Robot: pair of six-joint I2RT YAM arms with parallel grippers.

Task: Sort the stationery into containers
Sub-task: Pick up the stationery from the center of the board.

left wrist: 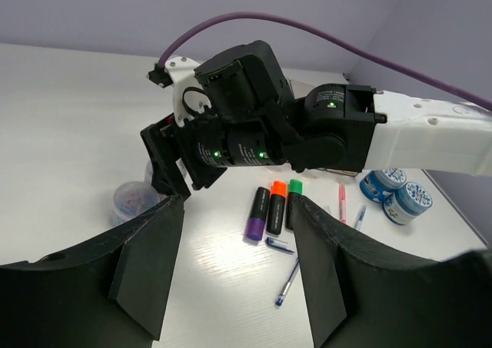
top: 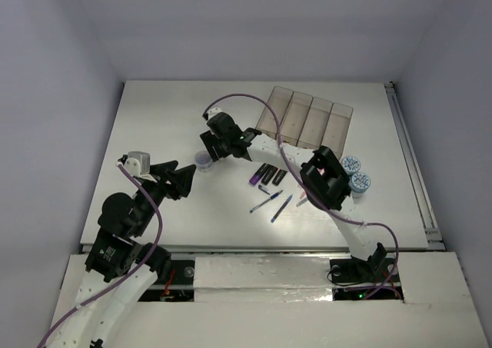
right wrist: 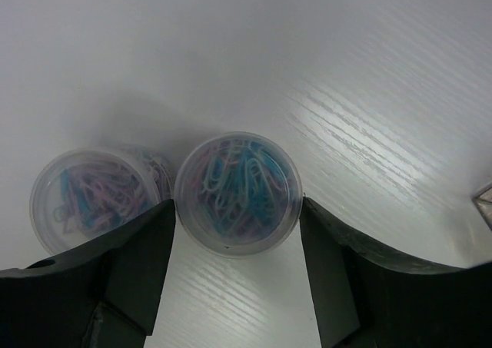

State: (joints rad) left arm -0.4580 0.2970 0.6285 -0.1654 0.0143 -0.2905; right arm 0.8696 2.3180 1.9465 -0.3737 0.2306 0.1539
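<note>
Meanwhile the right claw point(right wrist: 237, 210) straddles one tub of paper clips point(right wrist: 237, 183) beside a second tub point(right wrist: 92, 198), its grip impossible to judge, while the left claw point(left wrist: 237, 203) hangs released.

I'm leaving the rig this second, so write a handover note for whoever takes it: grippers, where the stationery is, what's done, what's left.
Left gripper: open, empty, above the table facing the markers.
Right gripper: jaws on either side of a clear tub of paper clips, with a second tub beside it. Whether it is gripping, I cannot tell.
Stationery: three markers, pens and two patterned rolls all lie on the table, on the near side of the bins.
Done: nothing; the four bins look empty.
Left: everything still needs sorting.
</note>
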